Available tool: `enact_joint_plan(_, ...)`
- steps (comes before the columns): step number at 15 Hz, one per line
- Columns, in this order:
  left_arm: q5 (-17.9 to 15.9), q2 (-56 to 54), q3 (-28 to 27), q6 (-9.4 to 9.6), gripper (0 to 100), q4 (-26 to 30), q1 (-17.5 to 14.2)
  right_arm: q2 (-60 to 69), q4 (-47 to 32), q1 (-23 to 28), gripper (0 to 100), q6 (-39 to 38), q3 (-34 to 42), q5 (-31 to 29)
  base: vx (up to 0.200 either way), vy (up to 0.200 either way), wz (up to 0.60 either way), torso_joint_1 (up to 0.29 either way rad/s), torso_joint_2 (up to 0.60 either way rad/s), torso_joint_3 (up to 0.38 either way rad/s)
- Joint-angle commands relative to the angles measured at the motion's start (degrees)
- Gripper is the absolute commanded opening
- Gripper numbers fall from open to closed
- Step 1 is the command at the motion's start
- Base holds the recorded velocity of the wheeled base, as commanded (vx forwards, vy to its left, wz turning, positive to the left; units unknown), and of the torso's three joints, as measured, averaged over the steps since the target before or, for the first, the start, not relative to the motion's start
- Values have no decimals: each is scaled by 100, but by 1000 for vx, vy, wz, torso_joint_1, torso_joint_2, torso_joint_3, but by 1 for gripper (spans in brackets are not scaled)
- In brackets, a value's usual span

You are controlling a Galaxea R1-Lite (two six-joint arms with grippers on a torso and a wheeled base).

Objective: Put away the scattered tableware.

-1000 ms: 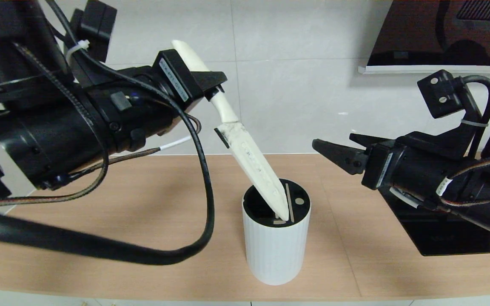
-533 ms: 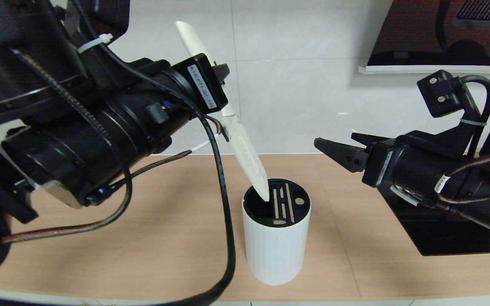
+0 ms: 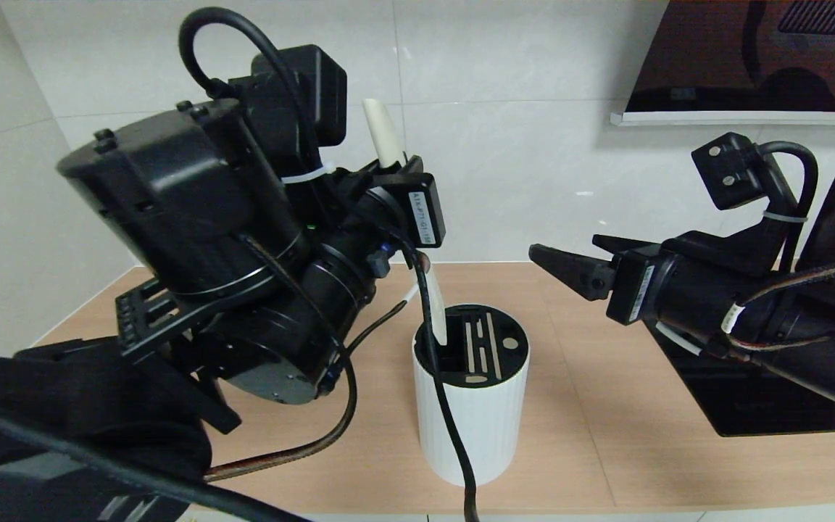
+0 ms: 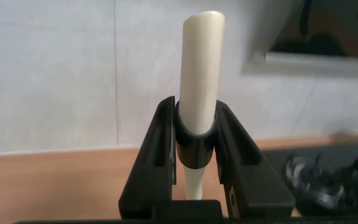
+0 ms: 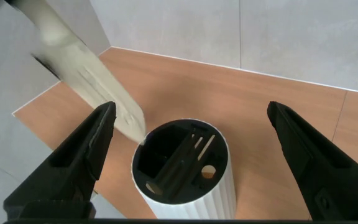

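One knife [image 3: 435, 315], white, handle and blade, sat clamped in my left gripper [image 3: 394, 172], whose fingers [image 4: 164, 134] closed on both sides of the handle [image 4: 201, 68]. It hung nearly upright, handle end up and tilted slightly left, blade pointing down. Blade tip [image 5: 135, 127] was at the left edge of the knife holder [image 3: 472, 413], over the wide opening in its black top; I couldn't tell if it had entered or touched the rim. Holder was a white ribbed cylinder [image 5: 185, 193], standing upright on the wooden counter [image 3: 606, 449], near the front edge, with narrow slots and a round hole in its top to the right of the opening. My right gripper [image 3: 562, 246] hung to the right of the holder, above the level of its top and apart from it, fingers [image 5: 79, 162] spread wide with nothing between them, tips aimed left toward the knife. Black cooktop [image 3: 751, 406] was set in the counter on the far right, under my right arm. Pale tiled wall [image 3: 519, 167] ran behind the counter.
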State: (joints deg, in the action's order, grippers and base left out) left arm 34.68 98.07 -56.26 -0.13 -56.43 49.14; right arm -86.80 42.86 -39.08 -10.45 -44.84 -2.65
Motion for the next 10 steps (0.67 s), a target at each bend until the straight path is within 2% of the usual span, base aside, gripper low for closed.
enact_joint_plan(1, 3, 195, -17, -4, 0, -8, 8, -39, 12, -3, 100, 8, 1, -8, 0, 0, 0, 0, 0, 0)
enact_joint_plan(10, 21, 511, -52, -83, 0, -43, 8, -57, 3, -3, 100, 8, 10, -8, 0, 0, 0, 0, 0, 0)
